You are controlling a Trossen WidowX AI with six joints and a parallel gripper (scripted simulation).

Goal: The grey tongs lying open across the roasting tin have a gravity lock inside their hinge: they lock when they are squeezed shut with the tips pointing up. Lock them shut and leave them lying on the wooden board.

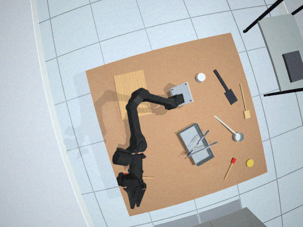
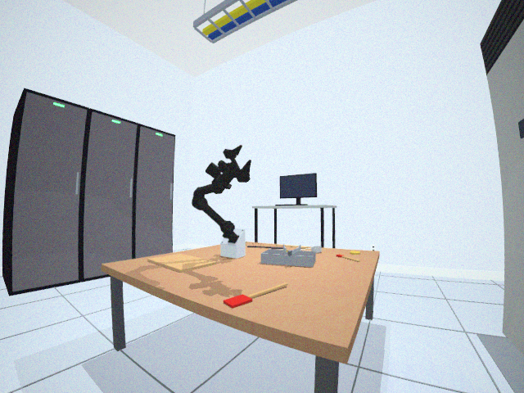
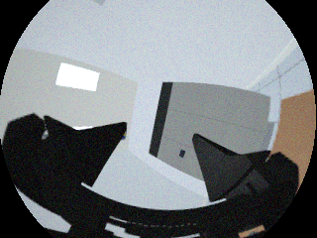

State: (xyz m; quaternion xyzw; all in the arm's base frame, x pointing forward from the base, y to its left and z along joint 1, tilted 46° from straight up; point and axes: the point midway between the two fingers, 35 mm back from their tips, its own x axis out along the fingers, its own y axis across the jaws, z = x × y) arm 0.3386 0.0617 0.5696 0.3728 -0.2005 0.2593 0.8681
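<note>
1. Robot arm, rising from a white base; its gripper stood open and empty, high above the table.
2. Wooden board, which lay flat, apart from the roasting tin.
3. Grey tongs, which lay open across the tin.
4. Red-headed tool, which lay near the table's front edge.
</note>
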